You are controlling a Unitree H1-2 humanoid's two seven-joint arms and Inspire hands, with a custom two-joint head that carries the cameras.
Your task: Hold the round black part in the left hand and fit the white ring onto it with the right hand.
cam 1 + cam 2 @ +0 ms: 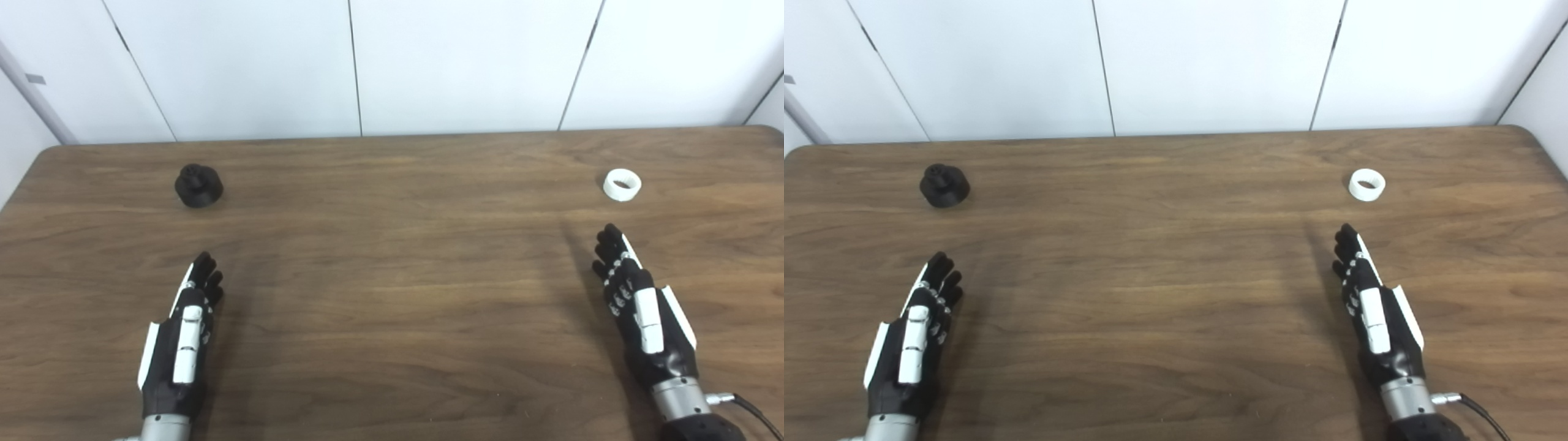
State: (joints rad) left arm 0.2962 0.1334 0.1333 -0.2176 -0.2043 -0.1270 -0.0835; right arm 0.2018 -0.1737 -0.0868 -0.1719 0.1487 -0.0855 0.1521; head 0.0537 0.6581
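Beyond our left fingertips, a little outward of the line they point along, sits the round black part (pixel 198 185) on the wooden table (pixel 392 294), its narrower knobbed top facing up. Our left hand (pixel 182 334) hovers low over the near side of the table, fingers stretched forward and lying close together, closed on nothing. Clear table lies between fingertips and part; the two are well apart.

Ahead of our right fingertips, and slightly outward of them too, rests the white ring (pixel 622 184), lying with its opening turned mostly upward. Our right hand (pixel 637 309) mirrors the left: fingers extended, near one another, gripping nothing. The ring lies nearer to these fingertips than the black part does to the left ones, though still not touching.

Each piece lies on its own hand's side, so neither arm need cross the other. We judge the task not yet begun: both pieces rest untouched, far apart from each other across the width of the table. The coming move, as we read it, is a forward reach by the left hand toward the black part, which being round offers no long axis to line up with, so the fingers can close around its sides from any direction.
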